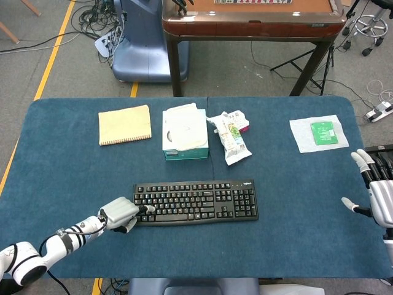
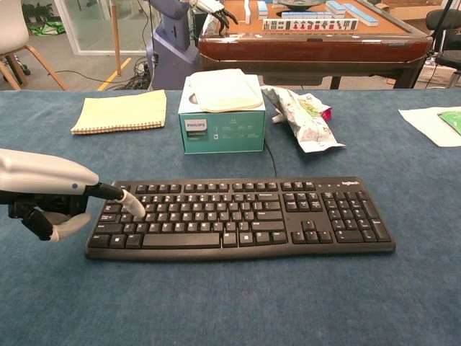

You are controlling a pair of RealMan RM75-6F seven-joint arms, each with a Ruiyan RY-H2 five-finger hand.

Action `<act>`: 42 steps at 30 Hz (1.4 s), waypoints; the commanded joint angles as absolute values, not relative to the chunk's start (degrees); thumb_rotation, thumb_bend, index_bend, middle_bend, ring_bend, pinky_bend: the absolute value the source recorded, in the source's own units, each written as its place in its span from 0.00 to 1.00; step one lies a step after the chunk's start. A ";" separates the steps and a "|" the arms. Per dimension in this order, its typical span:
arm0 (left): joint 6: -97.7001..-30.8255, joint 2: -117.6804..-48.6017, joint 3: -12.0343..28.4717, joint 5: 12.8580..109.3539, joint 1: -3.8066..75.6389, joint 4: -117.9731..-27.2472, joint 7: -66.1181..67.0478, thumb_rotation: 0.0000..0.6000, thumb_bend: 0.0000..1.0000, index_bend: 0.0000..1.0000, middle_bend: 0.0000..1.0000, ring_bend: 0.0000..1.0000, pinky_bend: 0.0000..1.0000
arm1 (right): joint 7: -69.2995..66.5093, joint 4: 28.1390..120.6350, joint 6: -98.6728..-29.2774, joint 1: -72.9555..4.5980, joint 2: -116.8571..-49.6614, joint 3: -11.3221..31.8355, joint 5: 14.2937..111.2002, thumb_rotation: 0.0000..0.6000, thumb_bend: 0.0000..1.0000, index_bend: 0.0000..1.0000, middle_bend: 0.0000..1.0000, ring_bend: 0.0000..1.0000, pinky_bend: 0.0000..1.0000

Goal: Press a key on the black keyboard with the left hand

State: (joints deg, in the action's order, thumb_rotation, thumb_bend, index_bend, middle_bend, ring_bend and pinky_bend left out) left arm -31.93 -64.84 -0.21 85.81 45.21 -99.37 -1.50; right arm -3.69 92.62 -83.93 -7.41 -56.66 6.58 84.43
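Note:
The black keyboard (image 1: 195, 201) (image 2: 240, 217) lies across the middle of the blue table. My left hand (image 1: 121, 214) (image 2: 45, 193) is at the keyboard's left end. One finger is stretched out, its tip (image 2: 134, 207) resting on a key in the left block, and the other fingers are curled under with nothing in them. My right hand (image 1: 377, 192) hovers at the table's right edge, far from the keyboard, fingers spread and empty; only the head view shows it.
Behind the keyboard stand a teal and white box (image 1: 184, 131) (image 2: 221, 110), a crumpled snack bag (image 1: 231, 136) (image 2: 302, 116) and a yellow notepad (image 1: 124, 124) (image 2: 121, 111). A white cloth with a green packet (image 1: 319, 133) lies back right. A wooden table (image 1: 252, 18) stands beyond.

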 commanded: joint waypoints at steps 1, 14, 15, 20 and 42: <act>-31.24 -65.58 -0.70 84.40 45.66 -98.92 -0.16 1.00 0.72 0.14 0.96 0.98 0.92 | -3.77 92.52 -83.95 -7.36 -56.73 6.55 84.41 1.00 0.05 0.00 0.03 0.07 0.04; -30.75 -67.25 -1.39 80.75 46.98 -98.34 2.48 1.00 0.72 0.14 0.96 0.98 0.92 | -3.83 92.24 -84.00 -7.10 -56.80 6.48 84.19 1.00 0.05 0.00 0.03 0.07 0.04; -30.71 -67.32 -1.45 80.56 47.07 -98.32 2.61 1.00 0.72 0.14 0.96 0.98 0.92 | -3.86 92.22 -84.01 -7.07 -56.80 6.47 84.17 1.00 0.05 0.00 0.03 0.07 0.04; -30.49 -67.60 -1.85 79.60 47.50 -98.12 3.40 1.00 0.72 0.14 0.96 0.98 0.92 | -3.96 92.09 -84.06 -6.93 -56.83 6.43 84.09 1.00 0.05 0.00 0.03 0.07 0.04; -38.83 -62.62 -0.62 79.81 45.18 -102.10 0.06 1.00 0.71 0.14 0.92 0.93 0.92 | -4.35 91.90 -84.26 -6.69 -56.73 6.52 84.05 1.00 0.05 0.00 0.03 0.07 0.04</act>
